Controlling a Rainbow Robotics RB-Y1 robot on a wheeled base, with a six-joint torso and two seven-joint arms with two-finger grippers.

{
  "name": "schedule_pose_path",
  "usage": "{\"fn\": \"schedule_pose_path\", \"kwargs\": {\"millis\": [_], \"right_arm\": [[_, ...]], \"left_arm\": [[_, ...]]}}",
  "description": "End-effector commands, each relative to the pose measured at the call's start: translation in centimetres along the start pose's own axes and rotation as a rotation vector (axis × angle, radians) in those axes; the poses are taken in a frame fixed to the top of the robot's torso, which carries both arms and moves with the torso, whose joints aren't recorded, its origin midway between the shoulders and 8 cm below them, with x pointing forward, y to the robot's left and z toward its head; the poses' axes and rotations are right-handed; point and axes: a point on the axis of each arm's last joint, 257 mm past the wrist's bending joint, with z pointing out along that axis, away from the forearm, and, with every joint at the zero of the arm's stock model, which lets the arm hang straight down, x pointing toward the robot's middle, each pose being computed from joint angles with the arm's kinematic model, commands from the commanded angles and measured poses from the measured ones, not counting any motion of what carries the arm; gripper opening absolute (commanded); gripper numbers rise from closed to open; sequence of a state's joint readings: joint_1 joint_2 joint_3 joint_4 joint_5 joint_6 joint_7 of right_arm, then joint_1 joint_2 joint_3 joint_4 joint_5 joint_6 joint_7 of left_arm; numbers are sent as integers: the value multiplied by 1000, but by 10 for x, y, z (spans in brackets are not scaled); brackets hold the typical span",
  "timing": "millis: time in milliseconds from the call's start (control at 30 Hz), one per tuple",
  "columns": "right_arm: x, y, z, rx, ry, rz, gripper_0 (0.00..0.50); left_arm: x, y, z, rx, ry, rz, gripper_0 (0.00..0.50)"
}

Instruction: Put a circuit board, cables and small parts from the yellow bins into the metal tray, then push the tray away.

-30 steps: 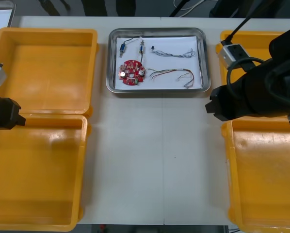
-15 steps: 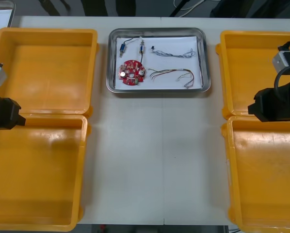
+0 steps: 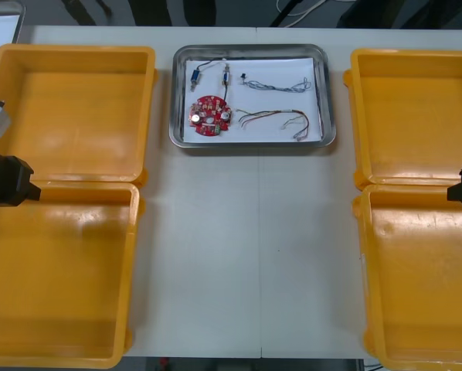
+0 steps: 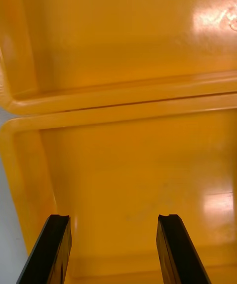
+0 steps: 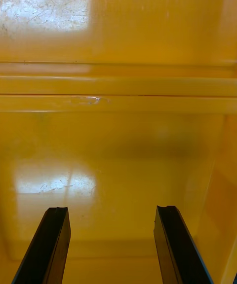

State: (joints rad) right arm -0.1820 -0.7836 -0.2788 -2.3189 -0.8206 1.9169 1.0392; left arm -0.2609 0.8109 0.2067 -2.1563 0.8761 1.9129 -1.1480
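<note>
Tray (image 3: 325, 93) at table (image 3: 246, 255) far edge holds board (image 3: 209, 115), cables (image 3: 273, 120), parts (image 3: 194, 76); left gripper (image 5: 111, 210) released, empty, over left bins (image 5: 118, 87) shared rim; right gripper (image 4: 112, 217) likewise over right bins (image 4: 128, 101).

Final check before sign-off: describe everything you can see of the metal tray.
The metal tray is a shiny rectangular pan with a raised rim and a white inside. It lies flat near the table's far edge, between the yellow bins, apart from them. Inside lie a red circuit board, two small metal parts, a blue and white cable and a red and yellow cable. Left gripper and right gripper hang over the bins, jaws open.
</note>
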Motion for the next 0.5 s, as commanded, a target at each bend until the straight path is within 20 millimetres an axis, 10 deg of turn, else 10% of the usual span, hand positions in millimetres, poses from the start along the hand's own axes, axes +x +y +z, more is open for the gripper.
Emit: {"fn": "schedule_pose_path", "kwargs": {"millis": [33,500], "right_arm": [[1,-30,-4,41,15,-22,500],[4,-55,5,57,72,-15,500]], "left_arm": [[0,3,-5,-7,-19,31,500],[0,3,-5,-7,-19,31,500]]}}
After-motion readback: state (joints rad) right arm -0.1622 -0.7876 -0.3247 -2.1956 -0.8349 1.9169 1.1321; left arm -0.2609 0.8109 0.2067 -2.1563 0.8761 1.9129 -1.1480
